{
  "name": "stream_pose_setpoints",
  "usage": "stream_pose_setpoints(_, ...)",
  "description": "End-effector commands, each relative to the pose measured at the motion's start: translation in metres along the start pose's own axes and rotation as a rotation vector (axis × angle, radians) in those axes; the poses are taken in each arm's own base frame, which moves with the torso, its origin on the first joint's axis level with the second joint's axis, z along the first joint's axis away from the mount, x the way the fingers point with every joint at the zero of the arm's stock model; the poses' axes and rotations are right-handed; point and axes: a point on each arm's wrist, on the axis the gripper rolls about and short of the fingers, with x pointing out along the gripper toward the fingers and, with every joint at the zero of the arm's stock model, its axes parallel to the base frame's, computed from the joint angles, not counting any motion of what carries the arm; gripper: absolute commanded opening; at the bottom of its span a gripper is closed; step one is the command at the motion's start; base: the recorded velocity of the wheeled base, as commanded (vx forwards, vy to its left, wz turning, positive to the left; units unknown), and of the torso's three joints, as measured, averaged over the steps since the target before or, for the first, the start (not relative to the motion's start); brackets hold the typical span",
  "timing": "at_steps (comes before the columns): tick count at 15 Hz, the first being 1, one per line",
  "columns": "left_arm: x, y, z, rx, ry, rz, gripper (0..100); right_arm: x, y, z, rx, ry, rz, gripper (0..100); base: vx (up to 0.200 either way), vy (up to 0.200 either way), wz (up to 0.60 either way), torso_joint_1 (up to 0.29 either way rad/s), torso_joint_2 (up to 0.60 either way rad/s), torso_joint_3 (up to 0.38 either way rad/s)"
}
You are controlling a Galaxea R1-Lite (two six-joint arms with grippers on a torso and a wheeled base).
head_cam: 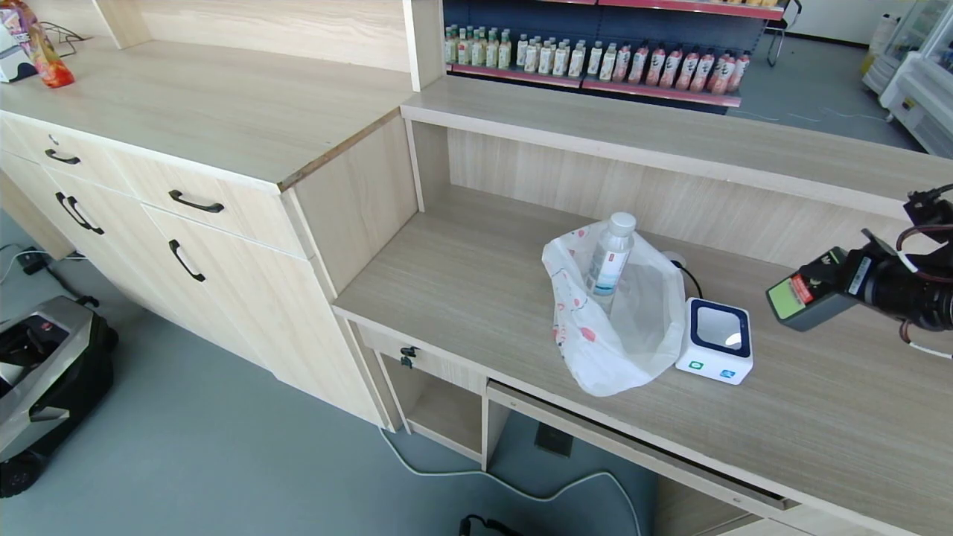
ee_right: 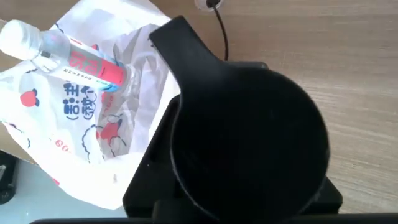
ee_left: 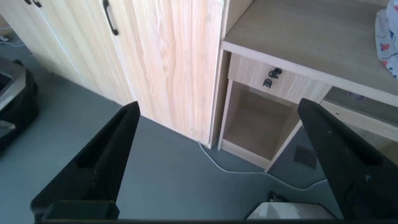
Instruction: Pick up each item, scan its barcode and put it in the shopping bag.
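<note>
Well away from the left fingers [ee_left: 99, 155], gaping wide and gripping nothing: finding the bottle [head_cam: 609, 264] standing inside the shopping bag [head_cam: 618, 365] on the bench [head_cam: 461, 283], beside the scanner [head_cam: 715, 342]. Judging this item as being finished; not managing to tell the right arm's [head_cam: 901, 294] grip.

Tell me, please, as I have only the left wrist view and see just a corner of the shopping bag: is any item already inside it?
Observer: Yes. In the head view a clear bottle with a white cap stands nearly upright inside the shopping bag.
Operator: Where is the scanner?
Observer: The white scanner sits on the counter close against the bag, on the robot's right of it.
Operator: And the right arm?
Observer: The right arm is above the counter, further to the robot's right than the scanner and apart from it.
</note>
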Motion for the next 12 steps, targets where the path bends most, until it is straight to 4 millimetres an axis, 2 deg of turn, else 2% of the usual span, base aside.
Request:
stream_pose_setpoints(1,0.0,0.0,0.0,0.001,-0.001,0.001,100,0.029,-0.003,-0.015,0.018,0.078,0.024,0,0.0,0.0,0.0,0.0,0.0,0.0)
stream_pose_setpoints(5,0.0,0.0,0.0,0.0,0.0,0.001,100,0.052,0.004,-0.025,0.031,0.108,0.096,0,0.0,0.0,0.0,0.0,0.0,0.0)
stream_pose_setpoints(12,0.0,0.0,0.0,0.0,-0.001,0.001,100,0.072,0.021,-0.036,-0.002,0.138,0.151,0,0.0,0.0,0.0,0.0,0.0,0.0)
